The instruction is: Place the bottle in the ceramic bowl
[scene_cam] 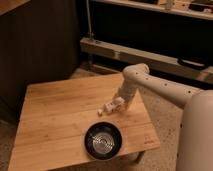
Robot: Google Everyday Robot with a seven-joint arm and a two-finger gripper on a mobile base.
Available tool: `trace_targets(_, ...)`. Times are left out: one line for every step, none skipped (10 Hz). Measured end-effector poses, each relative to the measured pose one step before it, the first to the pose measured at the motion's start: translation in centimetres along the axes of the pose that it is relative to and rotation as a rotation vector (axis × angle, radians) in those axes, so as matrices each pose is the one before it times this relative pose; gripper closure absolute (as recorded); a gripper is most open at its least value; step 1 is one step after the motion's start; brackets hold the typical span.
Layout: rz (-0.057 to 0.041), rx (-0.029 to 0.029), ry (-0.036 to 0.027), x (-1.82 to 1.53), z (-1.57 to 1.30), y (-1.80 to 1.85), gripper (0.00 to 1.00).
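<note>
Status: placement not done. The ceramic bowl [103, 141] stands near the front edge of the wooden table [55, 115], and its ringed interior holds nothing. The bottle [107, 107] shows as a small white shape low at the table top, behind the bowl and apart from it. Whether it rests on the wood or is lifted just clear cannot be told. The gripper [118, 103] is above the end of the bottle nearer the arm. Whether it is apart or clamped on the bottle cannot be told from here. Remaining, by my judgement: make sure of a secure hold, raise the bottle, carry it forward over the bowl's rim, lower and release.
</note>
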Motion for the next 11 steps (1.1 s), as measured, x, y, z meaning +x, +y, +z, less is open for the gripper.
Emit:
trace_targets(0.00530, -0.00502, -0.00303, 0.237, 0.244, -0.227, 0.35)
trace_targets(0.00392, -0.00404, -0.00404, 0.140, 0.479, -0.049, 0.35)
trace_targets(0.00826, -0.00672, -0.00669, 0.273, 0.877, 0.268, 0.35)
trace_targets(0.01002, 0.00117, -0.00949, 0.297, 1.166, 0.272, 0.35)
trace_targets(0.00636, -0.00745, -0.00764, 0.475, 0.999, 0.680, 0.35)
trace_targets(0.00426, 0.00291, -0.00477, 0.263, 0.344, 0.140, 0.35)
trace_targets(0.00320, -0.00007, -0.00791, 0.216, 0.713, 0.028, 0.36)
trace_targets(-0.00003, -0.00241, -0.00472, 0.007, 0.425, -0.132, 0.41)
trace_targets(-0.00218, -0.00199, -0.00740, -0.056, 0.142, -0.085, 0.49)
trace_targets(0.00465, -0.00451, -0.00677, 0.123, 0.069, 0.195, 0.59)
trace_targets(0.00053, -0.00155, 0.00084, 0.054, -0.084, 0.116, 0.71)
